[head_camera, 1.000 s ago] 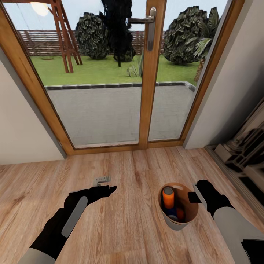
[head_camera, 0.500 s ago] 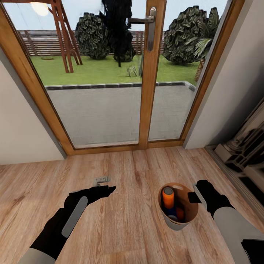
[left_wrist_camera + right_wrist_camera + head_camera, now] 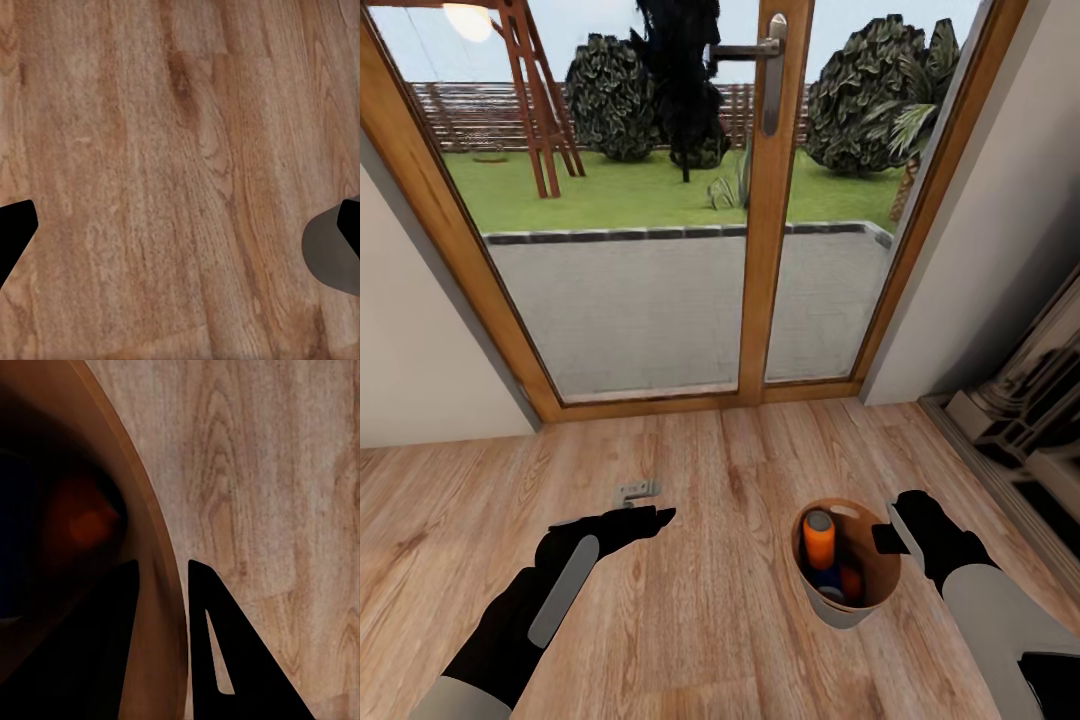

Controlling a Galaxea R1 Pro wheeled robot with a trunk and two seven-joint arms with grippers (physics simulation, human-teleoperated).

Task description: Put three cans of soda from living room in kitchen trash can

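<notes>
Standing upright, trash can (image 3: 847, 590) mouth up, right gripper (image 3: 890, 538) jaws clamping its rim, left gripper (image 3: 660, 515) jaws apart.

Matt wood-plank floor (image 3: 710, 600); coppery-walled tash can (image 3: 880, 570).

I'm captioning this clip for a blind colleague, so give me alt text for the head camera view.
The right gripper clamps the rim of a small round trash can holding an upright orange soda can, with another orange can and a blue one lower inside. The left gripper hovers empty over the wood floor, before a glazed garden door.
</notes>
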